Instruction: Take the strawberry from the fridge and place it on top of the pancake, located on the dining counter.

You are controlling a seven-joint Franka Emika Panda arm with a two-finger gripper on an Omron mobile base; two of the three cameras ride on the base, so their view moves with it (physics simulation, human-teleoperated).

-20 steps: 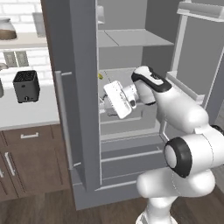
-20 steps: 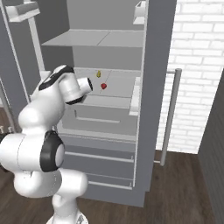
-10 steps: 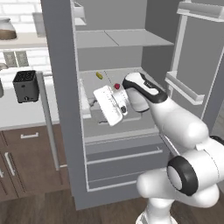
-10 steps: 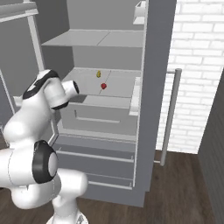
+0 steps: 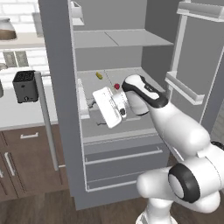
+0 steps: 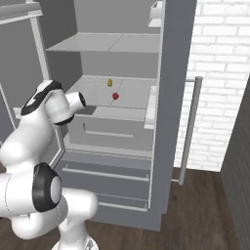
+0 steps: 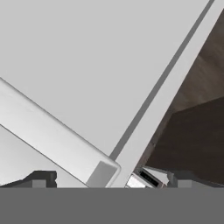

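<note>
The grey fridge stands with both doors open. The strawberry, tiny and red, lies on the middle shelf, with a small yellow item behind it; the strawberry also shows from the right. My gripper hangs low in front of that shelf, to the left of and below the berry, pointing at the left door's inner side. Its dark tips stand wide apart at the bottom of the hand view, gripper open and empty, facing the door panel and a door shelf. The pancake and the dining counter are out of view.
A black toaster sits on the white wall counter left of the fridge, above brown cabinets. The left door's bar handle sticks out there. A white brick wall and the right door's handle bound the right side.
My arm has swung left and the hand has dropped toward the left door, away from the strawberry. The left door has swung a little wider. The jaws stay open.
</note>
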